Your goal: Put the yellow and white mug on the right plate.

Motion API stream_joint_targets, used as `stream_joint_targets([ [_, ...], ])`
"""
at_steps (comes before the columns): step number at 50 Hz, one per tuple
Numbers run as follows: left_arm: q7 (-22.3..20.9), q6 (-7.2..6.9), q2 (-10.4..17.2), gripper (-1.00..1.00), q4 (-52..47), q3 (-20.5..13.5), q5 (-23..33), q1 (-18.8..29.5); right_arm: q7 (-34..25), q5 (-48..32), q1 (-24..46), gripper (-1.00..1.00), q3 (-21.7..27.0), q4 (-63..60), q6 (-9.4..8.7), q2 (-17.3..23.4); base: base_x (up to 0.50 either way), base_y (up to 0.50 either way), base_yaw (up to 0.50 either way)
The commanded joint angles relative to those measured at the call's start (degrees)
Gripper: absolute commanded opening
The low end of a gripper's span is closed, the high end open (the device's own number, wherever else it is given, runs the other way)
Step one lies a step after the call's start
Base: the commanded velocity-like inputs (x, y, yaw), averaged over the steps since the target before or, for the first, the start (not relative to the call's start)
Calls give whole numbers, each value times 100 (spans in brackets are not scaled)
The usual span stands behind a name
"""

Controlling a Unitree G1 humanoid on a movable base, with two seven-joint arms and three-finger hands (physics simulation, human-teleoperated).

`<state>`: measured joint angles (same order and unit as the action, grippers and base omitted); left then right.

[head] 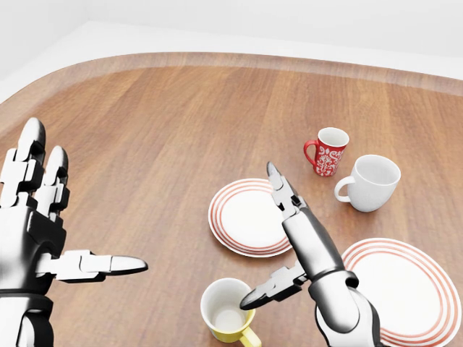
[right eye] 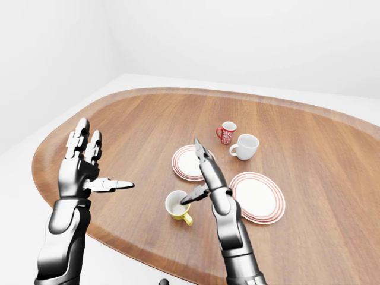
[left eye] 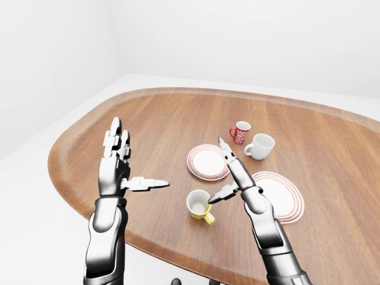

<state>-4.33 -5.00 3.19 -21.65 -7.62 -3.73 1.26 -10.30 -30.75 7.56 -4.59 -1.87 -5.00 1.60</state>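
Both hands' fingers (head: 278, 185) spread; yellow and white mug (head: 228, 311) handle seems partly cropped.

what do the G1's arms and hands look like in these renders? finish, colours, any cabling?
Both arms are glossy silver-grey metal shells with black joints. The left hand and right hand each carry three segmented fingers: silver links, dark gaps at the knuckles, tapered silver tips. Forearms are smooth rounded casings with black bands at the wrists. No cables, markings or sleeves show.

Head view: two plates on the table (head: 145, 130), left plate (head: 253, 217) above the mug (head: 228, 311), right plate (head: 405, 289) bottom right, two mugs (head: 329, 150) (head: 372, 182) above it.
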Motion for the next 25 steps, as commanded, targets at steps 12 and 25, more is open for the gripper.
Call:
stream_joint_targets([
  [12,16,0,35,100,-63,-66,-48,48,300,-444,-31,100,-216,728,0,-109,0,0,0],
  [25,7,0,28,100,-141,-72,-61,37,539,-518,194,100,-225,1505,153,-147,0,0,0],
])
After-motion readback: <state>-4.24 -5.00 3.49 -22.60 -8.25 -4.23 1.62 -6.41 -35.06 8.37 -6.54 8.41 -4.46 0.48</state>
